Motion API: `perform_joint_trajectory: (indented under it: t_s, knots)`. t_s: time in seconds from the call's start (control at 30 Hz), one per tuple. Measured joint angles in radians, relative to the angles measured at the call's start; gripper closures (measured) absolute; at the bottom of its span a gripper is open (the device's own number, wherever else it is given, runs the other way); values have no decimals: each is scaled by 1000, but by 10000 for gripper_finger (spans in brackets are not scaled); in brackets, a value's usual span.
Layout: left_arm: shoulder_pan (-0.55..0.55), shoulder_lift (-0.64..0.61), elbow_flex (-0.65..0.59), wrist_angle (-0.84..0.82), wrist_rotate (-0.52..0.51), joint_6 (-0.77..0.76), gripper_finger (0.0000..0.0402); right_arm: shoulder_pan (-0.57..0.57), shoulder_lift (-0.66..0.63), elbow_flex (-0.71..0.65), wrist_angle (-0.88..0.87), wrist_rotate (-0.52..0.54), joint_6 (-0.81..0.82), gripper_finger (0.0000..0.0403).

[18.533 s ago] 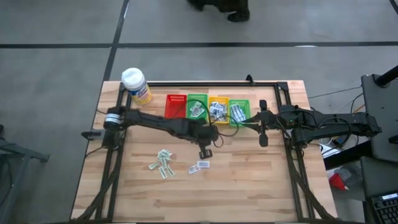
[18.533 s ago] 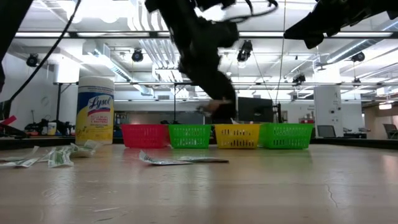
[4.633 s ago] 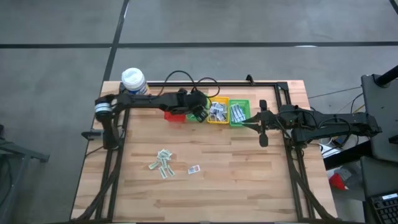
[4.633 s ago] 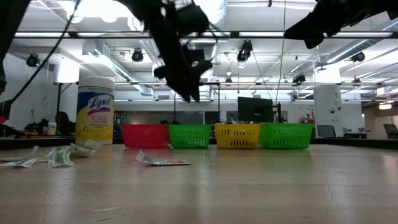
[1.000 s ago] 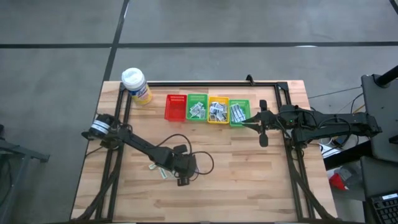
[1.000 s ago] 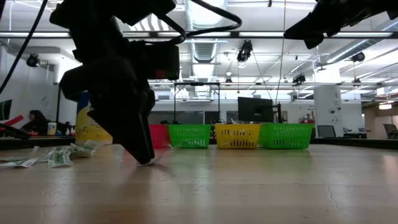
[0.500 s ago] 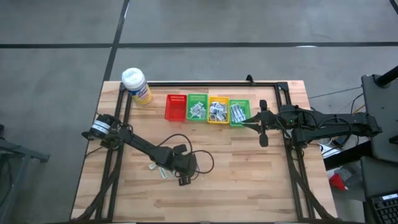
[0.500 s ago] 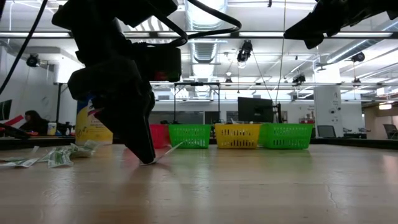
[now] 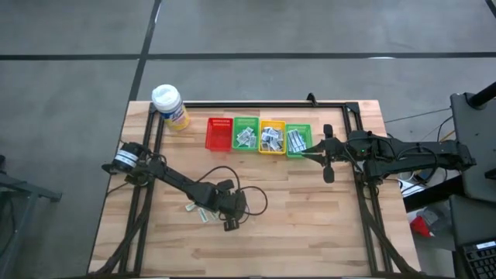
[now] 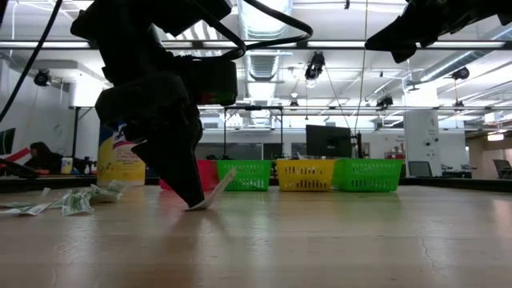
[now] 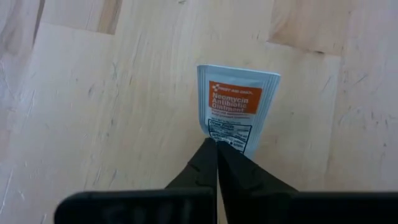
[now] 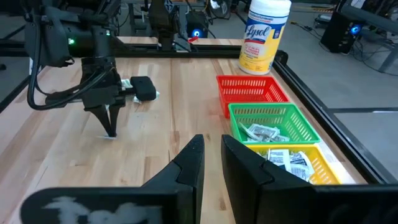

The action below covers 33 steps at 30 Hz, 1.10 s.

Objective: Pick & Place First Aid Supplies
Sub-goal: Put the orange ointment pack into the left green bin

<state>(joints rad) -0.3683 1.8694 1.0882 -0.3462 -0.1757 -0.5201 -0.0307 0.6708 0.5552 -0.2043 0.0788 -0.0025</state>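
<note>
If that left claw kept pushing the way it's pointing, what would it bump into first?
Likely the wooden table. The left gripper points down, shut on an ointment packet whose gripped edge already sits at the tabletop.

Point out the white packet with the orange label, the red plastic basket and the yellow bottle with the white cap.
White paper packet with orange label [image 11: 235,106]: left wrist view, on its orange label.
Red plastic basket [image 9: 210,133]: high view, on its left rim.
Yellow bottle with white cap [image 9: 166,98]: high view, on the cap.
</note>
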Motion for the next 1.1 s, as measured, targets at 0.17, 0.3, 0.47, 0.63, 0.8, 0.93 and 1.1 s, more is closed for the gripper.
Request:
perform_joint_trajectory:
  t_s: [0.17, 0.3, 0.47, 0.63, 0.8, 0.93, 1.1]
  knots:
    - [0, -4, -1, 1, -1, -5, 400, 0, 0, 0, 0, 0, 0, 351]
    - [3, -17, 0, 3, -4, -5, 401, 0, 0, 0, 0, 0, 1, 351]
    - [12, -34, 13, 5, -2, -5, 401, 0, 0, 0, 0, 0, 0, 351]
    - [15, -40, 43, 8, -8, -5, 401, 0, 0, 0, 0, 0, 0, 351]
    - [17, -48, 81, 10, 13, 26, 401, 0, 0, 0, 0, 0, 0, 351]
    - [20, -57, 127, 21, 37, 95, 401, 0, 0, 0, 0, 0, 0, 351]
    - [27, -76, 200, 56, 78, 217, 401, 0, 0, 0, 0, 0, 0, 351]
